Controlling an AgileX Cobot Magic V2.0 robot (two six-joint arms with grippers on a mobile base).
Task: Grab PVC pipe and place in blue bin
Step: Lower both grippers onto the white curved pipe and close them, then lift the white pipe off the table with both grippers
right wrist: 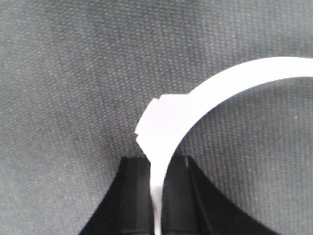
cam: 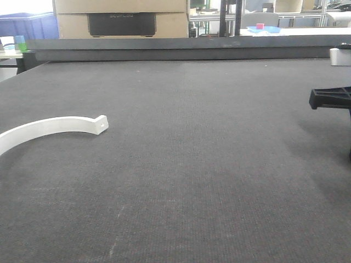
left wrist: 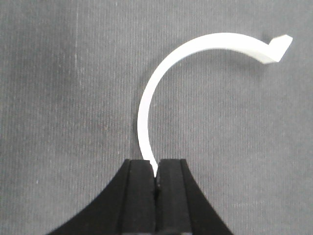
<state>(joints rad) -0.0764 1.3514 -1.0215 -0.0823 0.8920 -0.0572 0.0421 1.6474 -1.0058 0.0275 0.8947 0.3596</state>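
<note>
Matting of dark grey weave covers the table [cam: 208,181] in the exterior front view. On its left side we see the PVC pipe [cam: 49,129], a white arc standing on its thin edge. Its squared end, with the small hole, points toward the middle of the table, and its other end runs off the left border. We cannot tell whether it rests on the mat or hangs just over it. The blue bin [cam: 30,26] stands beyond the far left corner, well apart from the pipe, with a cardboard box [cam: 120,19] beside it. At the right border a black part of the right arm [cam: 329,98] hangs above the mat.

From the left wrist we see the left gripper [left wrist: 156,165] drawn narrow, its jaws pinching the plain end of the PVC pipe. The arc rises from the fingers, bends to the right and ends in the squared tab at the upper right.

From the right wrist we see the right gripper [right wrist: 156,166] just as narrow, clamped on a second PVC pipe [right wrist: 234,81]. Its thin edge sits between the jaws, its blurred squared end lies just beyond the fingertips, and the band sweeps off the right border.
</note>
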